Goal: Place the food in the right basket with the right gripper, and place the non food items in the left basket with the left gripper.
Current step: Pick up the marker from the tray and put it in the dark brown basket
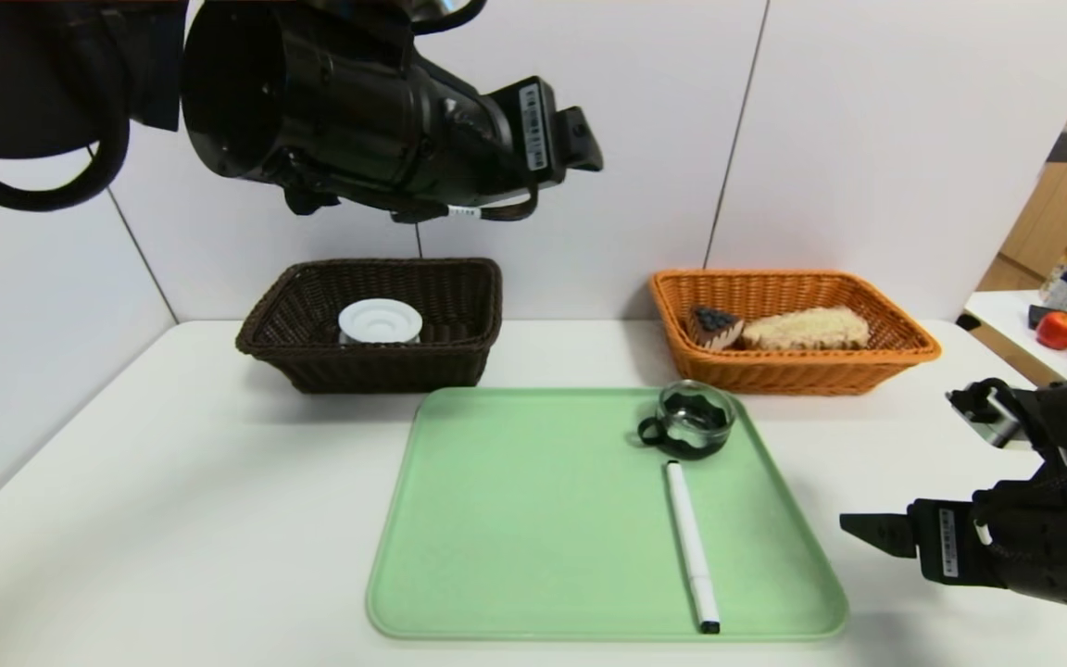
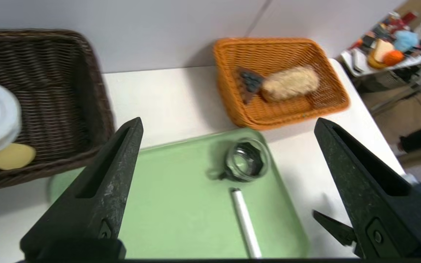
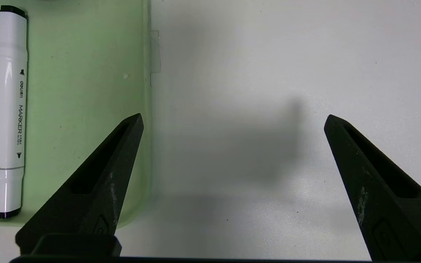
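Observation:
A glass cup [image 1: 696, 419] with a black handle and a white marker [image 1: 691, 547] lie on the right side of the green tray [image 1: 515, 519]. The dark brown left basket [image 1: 376, 361] holds a white plate [image 1: 380, 321] and a yellow item [image 2: 11, 156]. The orange right basket [image 1: 793, 366] holds a cake slice [image 1: 714, 326] and a bread roll [image 1: 807, 329]. My left gripper [image 2: 228, 122] is open and empty, high above the tray's far part, with the cup [image 2: 247, 160] and marker [image 2: 245, 223] below it. My right gripper [image 3: 233, 118] is open and empty, low over the table just right of the tray, beside the marker [image 3: 9, 109].
White wall panels stand right behind the baskets. A side table [image 1: 1066, 320] with an apple, bottles and cups stands off to the right, beyond the table's edge. Bare white tabletop [image 1: 172, 500] lies left of the tray.

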